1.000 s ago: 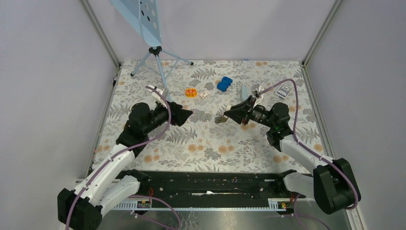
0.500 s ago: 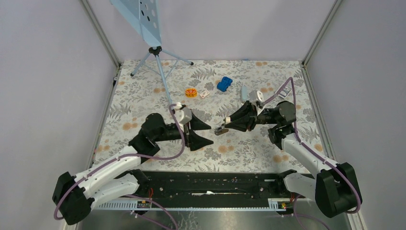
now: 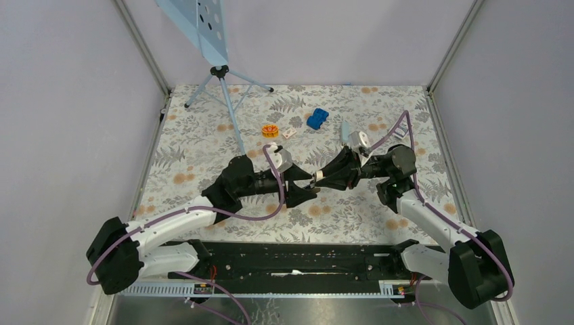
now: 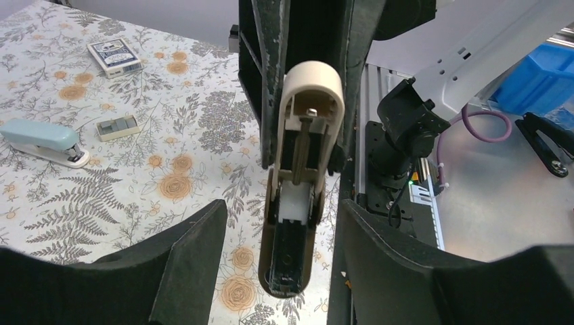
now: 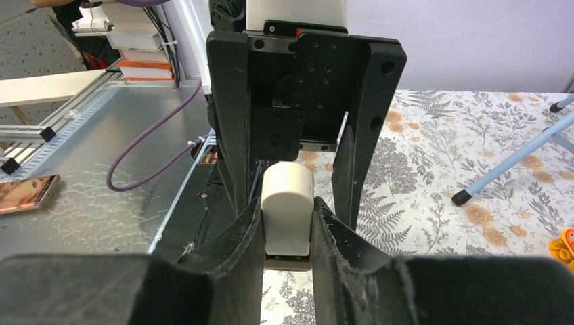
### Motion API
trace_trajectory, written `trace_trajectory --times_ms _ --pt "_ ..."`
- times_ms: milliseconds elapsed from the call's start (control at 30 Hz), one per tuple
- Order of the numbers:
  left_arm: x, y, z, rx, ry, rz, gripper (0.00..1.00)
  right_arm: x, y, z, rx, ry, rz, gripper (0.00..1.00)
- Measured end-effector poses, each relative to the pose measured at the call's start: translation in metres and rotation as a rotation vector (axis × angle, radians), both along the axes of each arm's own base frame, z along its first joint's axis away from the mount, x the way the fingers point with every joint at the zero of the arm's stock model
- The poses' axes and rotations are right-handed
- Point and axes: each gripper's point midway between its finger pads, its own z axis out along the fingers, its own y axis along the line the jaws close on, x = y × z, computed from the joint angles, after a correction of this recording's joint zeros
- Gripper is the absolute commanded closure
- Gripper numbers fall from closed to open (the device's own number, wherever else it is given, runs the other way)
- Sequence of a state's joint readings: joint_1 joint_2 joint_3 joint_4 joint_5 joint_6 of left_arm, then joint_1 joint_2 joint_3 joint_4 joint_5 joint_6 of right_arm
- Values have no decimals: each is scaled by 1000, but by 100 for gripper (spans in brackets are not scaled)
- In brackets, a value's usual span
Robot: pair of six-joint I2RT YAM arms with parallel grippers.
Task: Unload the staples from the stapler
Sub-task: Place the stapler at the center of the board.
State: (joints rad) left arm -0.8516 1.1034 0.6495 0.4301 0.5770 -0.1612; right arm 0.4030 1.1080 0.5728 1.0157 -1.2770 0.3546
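Note:
A beige stapler [image 3: 313, 180] hangs above the table's middle, clamped at one end between the fingers of my right gripper [image 3: 323, 177]. In the right wrist view the stapler [image 5: 287, 206] sits tight between both pads of that gripper [image 5: 287, 233]. My left gripper [image 3: 308, 185] is open, its fingers either side of the stapler's other end without touching. In the left wrist view the stapler [image 4: 302, 169] points at the camera, between the fingers of that gripper [image 4: 288, 271]. Its dark channel and white pusher show. No silvery staples show.
A light blue stapler [image 4: 42, 141], a small box with grey contents [image 4: 118, 127] and a card pack [image 4: 114, 55] lie at the right back. A white box with an orange mark [image 3: 290, 133], an orange piece [image 3: 271, 131], a blue toy [image 3: 317, 119] and a tripod [image 3: 223, 88] stand further back.
My left arm has swung from the left to the centre, and its open gripper has come round the stapler's free end. My right gripper has kept hold of the stapler, shifting slightly.

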Motion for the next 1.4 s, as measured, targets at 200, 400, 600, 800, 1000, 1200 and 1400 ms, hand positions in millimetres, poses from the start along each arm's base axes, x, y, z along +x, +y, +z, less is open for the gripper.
trace_trajectory --times_ms 200,400,600,800,1000,1200,1400 --pt "3 -5 -1 7 -17 6 51 -2 2 -2 -4 12 11 100" --pt "0 -8 0 14 -35 -5 77 0 3 -2 -1 16 5 100" --pt "2 -9 0 31 -46 -10 100 5 4 -2 1 40 -23 65" --pt "13 -9 -6 51 -34 38 100 25 3 -5 -7 101 -182 45" --pt "42 -15 -15 84 15 164 100 66 -20 16 2 127 -551 21" --pt "92 -39 -51 178 141 332 100 85 -73 44 64 145 -926 13" --pt "153 -59 -94 257 273 576 100 85 -117 39 65 198 -1164 14"
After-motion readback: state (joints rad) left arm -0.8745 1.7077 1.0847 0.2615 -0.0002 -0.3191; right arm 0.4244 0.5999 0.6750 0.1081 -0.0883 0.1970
